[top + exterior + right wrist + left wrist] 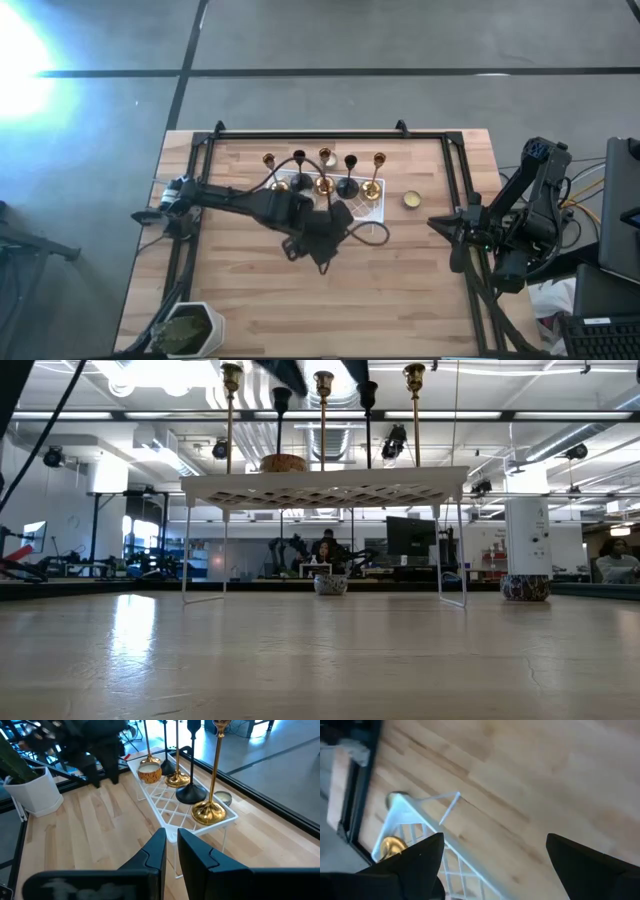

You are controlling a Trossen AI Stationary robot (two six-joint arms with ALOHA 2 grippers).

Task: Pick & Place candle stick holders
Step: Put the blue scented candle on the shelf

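Five candle stick holders stand in a row by their round bases on the white lattice tray. Three are gold and two are black. The right wrist view shows them too, a gold one nearest and a black one behind it. My left gripper hovers open and empty over the tray's near side; its wrist view shows the tray's corner. My right gripper is shut and empty at the table's right.
A pale tealight lies on the table right of the tray, and an amber candle sits on the tray. A white plant pot stands at the near left corner. A black frame rims the table.
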